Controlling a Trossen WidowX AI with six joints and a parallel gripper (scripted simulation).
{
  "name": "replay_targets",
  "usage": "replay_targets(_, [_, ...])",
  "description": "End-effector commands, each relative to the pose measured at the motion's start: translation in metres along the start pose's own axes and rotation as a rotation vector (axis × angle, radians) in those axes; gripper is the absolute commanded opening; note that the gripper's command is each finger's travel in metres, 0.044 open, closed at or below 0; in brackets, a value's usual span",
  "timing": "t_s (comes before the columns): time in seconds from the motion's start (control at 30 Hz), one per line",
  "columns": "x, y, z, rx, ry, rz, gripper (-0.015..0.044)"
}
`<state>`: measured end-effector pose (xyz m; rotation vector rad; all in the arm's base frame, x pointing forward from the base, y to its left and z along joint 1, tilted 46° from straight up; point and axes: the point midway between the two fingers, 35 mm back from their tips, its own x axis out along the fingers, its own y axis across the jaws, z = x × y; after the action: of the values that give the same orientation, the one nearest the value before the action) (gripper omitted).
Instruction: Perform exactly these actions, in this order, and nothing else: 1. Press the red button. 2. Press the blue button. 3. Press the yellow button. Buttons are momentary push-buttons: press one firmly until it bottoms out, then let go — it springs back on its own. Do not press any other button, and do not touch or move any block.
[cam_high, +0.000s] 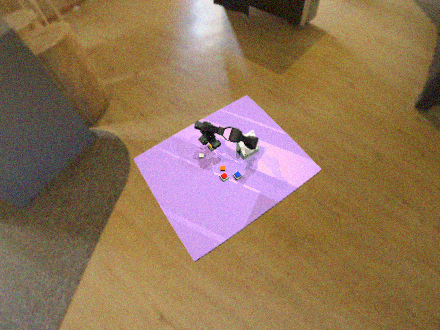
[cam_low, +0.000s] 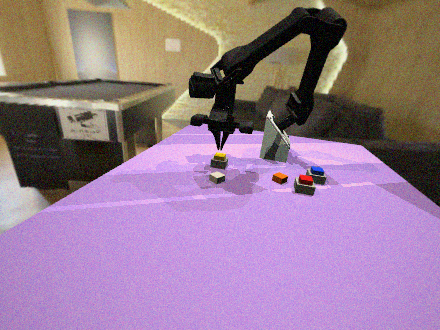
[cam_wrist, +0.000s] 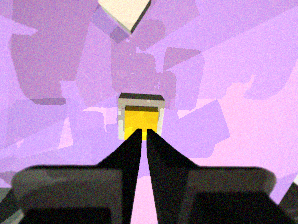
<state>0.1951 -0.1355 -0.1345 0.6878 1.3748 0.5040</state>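
Observation:
My gripper (cam_low: 220, 149) (cam_wrist: 144, 133) is shut and empty, fingers pointing down. Its tips are just above the yellow button (cam_low: 220, 156) (cam_wrist: 141, 119), with a small gap showing in the exterior view. The yellow cap stands up from its grey base. The red button (cam_high: 224, 176) (cam_low: 305, 180) and the blue button (cam_high: 237, 175) (cam_low: 317, 171) stand close together to the right in the exterior view, both caps raised. In the top view the yellow button (cam_high: 210, 147) is partly hidden by the gripper.
A white block (cam_high: 201, 155) (cam_low: 217, 177) (cam_wrist: 127, 12) lies near the yellow button. An orange block (cam_high: 222, 168) (cam_low: 280, 178) lies beside the red button. A grey-green wedge-shaped stand (cam_low: 274, 144) is by the arm's base. All are on the purple table top (cam_high: 195, 215) (cam_low: 200, 260).

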Motion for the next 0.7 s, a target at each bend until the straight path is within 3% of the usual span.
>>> replay_targets(0.0, [0.009, 0.002, -0.001, 0.007, 0.003, 0.009, 0.0020])
replay_targets(0.67, [0.024, 0.003, -0.002, 0.007, 0.002, 0.010, 0.0020])
